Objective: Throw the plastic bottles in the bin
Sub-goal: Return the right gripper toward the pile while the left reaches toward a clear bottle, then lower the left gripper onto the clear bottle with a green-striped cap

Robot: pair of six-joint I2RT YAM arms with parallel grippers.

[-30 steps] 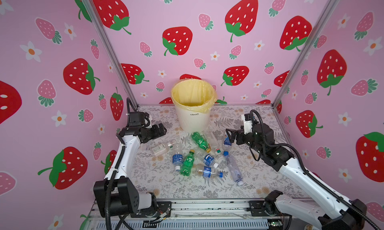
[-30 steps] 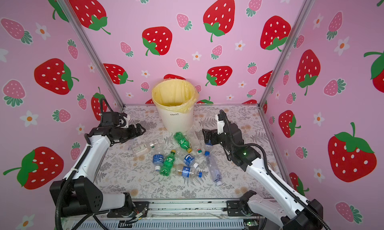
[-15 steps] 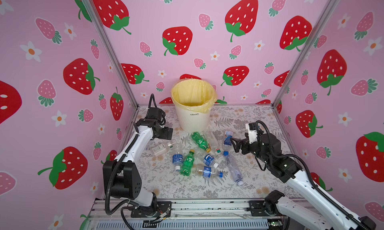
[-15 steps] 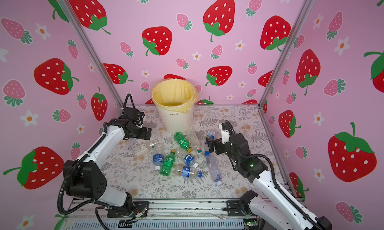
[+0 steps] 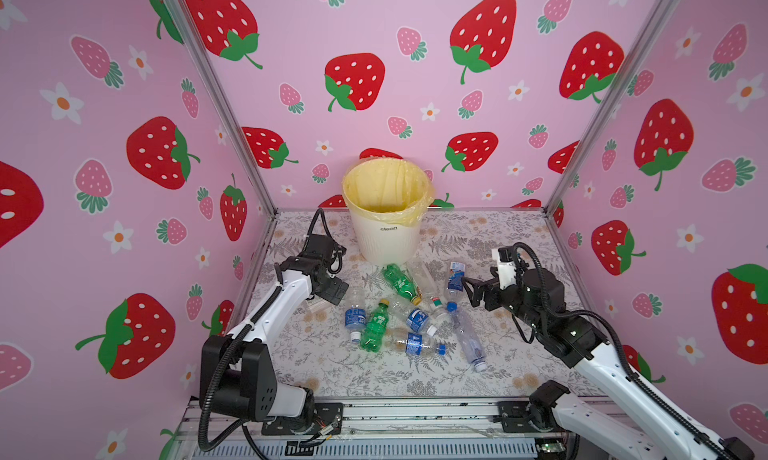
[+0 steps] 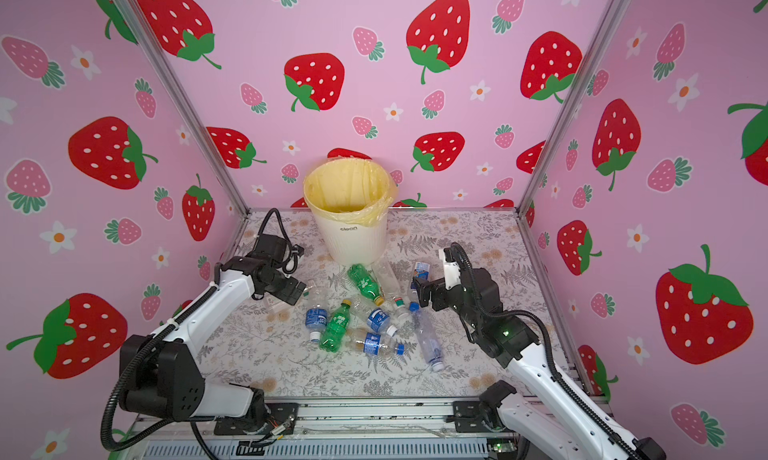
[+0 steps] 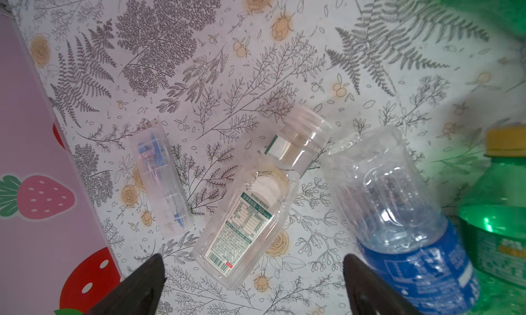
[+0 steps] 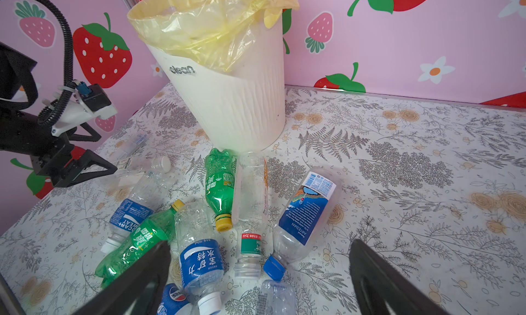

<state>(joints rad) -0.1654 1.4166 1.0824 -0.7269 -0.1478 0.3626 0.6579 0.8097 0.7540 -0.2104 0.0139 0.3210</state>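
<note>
Bin [image 5: 384,245], just one, two green bottles [image 5: 401,283], left gripper [image 7: 252,263] and right gripper [image 8: 260,243] splayed, empty

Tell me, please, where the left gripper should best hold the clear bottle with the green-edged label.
Take the clear bottle across its labelled body, coming straight down. It lies flat on the table, label up, and the open left gripper hangs over it, one finger toward each long side.

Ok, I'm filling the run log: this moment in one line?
left gripper: open, aimed at flat clear white-labelled plastic bottle | right gripper: open, empty | round white yellow-lined plastic bin: bottles heaped before it
</note>
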